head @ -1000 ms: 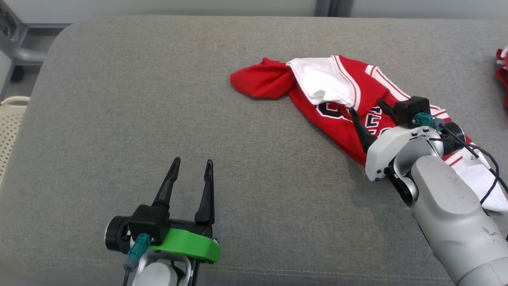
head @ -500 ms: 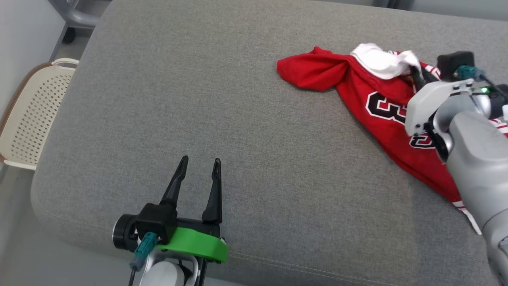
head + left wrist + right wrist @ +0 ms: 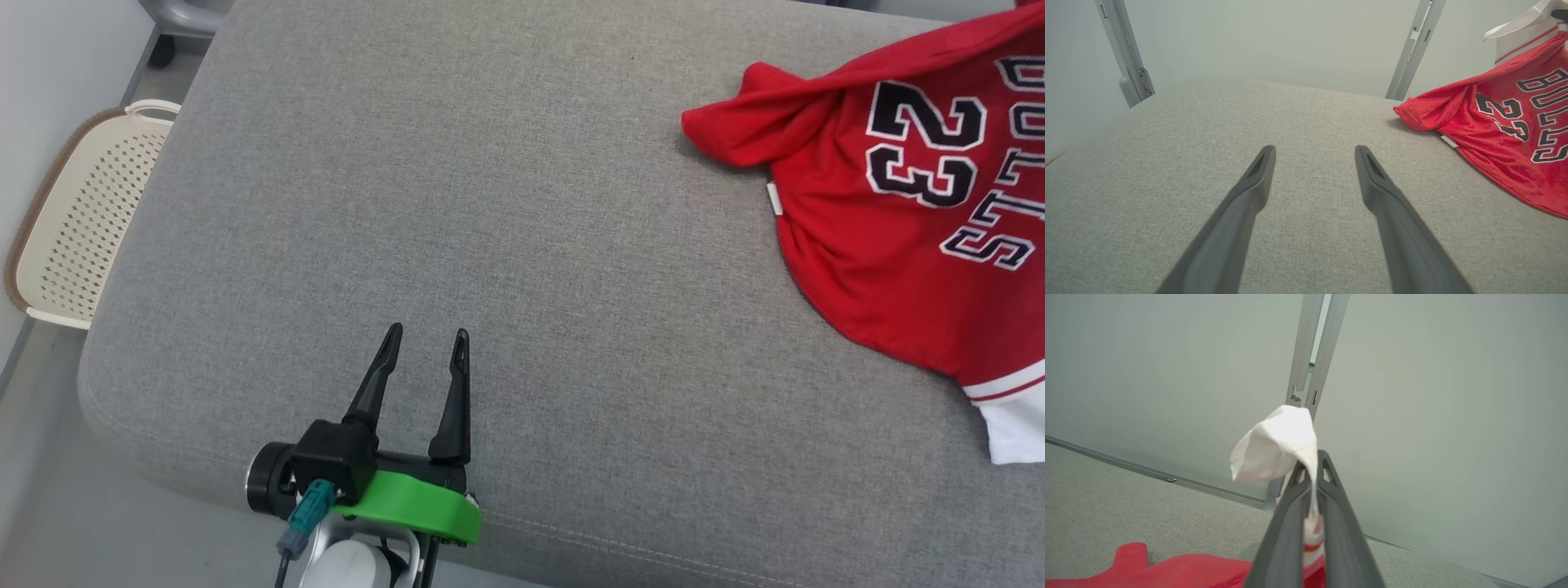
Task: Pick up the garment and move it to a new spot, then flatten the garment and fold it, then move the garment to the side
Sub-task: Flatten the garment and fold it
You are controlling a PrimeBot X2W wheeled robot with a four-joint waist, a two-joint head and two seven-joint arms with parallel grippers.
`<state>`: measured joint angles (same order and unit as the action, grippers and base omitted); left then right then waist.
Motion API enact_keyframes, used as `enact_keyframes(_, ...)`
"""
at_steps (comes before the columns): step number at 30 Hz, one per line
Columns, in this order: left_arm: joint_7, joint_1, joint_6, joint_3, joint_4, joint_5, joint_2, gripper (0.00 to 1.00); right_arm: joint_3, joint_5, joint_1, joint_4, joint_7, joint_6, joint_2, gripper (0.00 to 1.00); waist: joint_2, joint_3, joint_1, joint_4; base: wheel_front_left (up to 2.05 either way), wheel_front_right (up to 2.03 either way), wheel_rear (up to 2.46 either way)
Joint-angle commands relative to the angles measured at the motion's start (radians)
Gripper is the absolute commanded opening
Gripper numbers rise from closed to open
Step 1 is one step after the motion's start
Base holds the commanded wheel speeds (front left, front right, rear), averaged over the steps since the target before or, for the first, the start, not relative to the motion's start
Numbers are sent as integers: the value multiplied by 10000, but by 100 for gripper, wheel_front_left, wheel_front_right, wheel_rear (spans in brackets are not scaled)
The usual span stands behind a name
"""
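Lifted higher, garment [image 3: 1274,453] hangs pinched inside the right claw [image 3: 1312,464].

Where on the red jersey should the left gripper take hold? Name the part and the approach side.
Probably best: grip the bunched red corner of the jersey, coming from the robot's left across the cushion. That corner rests on the cushion in raised folds, nearest the open left gripper, while the right gripper pinches the white hem up high.

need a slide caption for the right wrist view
Right pincer shut on a white fold of the jersey, red cloth below on the grey cushion
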<state>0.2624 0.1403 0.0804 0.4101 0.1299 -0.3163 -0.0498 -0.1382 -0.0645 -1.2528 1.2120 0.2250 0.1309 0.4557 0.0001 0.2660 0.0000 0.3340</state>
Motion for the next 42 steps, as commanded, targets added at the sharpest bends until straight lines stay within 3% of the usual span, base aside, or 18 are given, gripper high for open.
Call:
enact_keyframes(1, 17, 18, 82, 5, -60, -62, -17, 100, 195, 288, -371, -38, 114, -5, 10, 0, -1, 14, 0, 13, 0, 0, 0)
enact_keyframes(9, 17, -110, 153, -2, -26, -56, -18, 100, 914, 904, -909, -388, 303, -5, -227, 0, -1, -124, 0, -112, 0, 0, 0)
enact_keyframes(16, 17, -15, 88, -18, -77, 38, -18, 100, 1745, 2194, -411, -302, 19, -6, 132, 0, -1, -55, 0, -250, 0, 0, 0)
enact_keyframes(22, 17, 223, 25, 156, -91, -40, -18, 100, 3600, 4028, 211, -1147, -783, -9, 747, 0, -1, 309, 0, -53, 0, 0, 0)
enact_keyframes(28, 17, 313, 70, 273, -30, -126, -18, 100, 5678, 5933, 1323, -2309, -1776, -9, -36, 0, -1, 376, 0, 65, 0, 0, 0)
enact_keyframes(29, 17, 349, 58, 311, -24, -120, -18, 100, 5867, 6144, 1484, -2303, -1993, -9, -273, 42, -1, 370, 0, 54, 0, 0, 0)
enact_keyframes(30, 17, 374, 43, 334, -24, -125, -18, 100, 6035, 6218, 1539, -2301, -2089, -9, -504, 95, -1, 367, 0, 33, 0, 0, 0)
enact_keyframes(31, 17, 394, 25, 362, -20, -123, -18, 100, 6125, 6363, 1575, -2312, -2148, -9, -675, 100, -1, 368, 0, 1, 0, 0, 0)
enact_keyframes(36, 17, 427, -67, 507, 73, -53, -18, 100, 6030, 6575, 1635, -1874, -2088, -9, -1277, 100, -1, 328, 0, -303, 0, 0, 0)
enact_keyframes(42, 17, 732, -368, 590, 452, -326, -19, 100, 5370, 5696, 1218, -1022, -652, -9, -1930, 100, -1, 101, 0, -1105, 0, 0, 0)
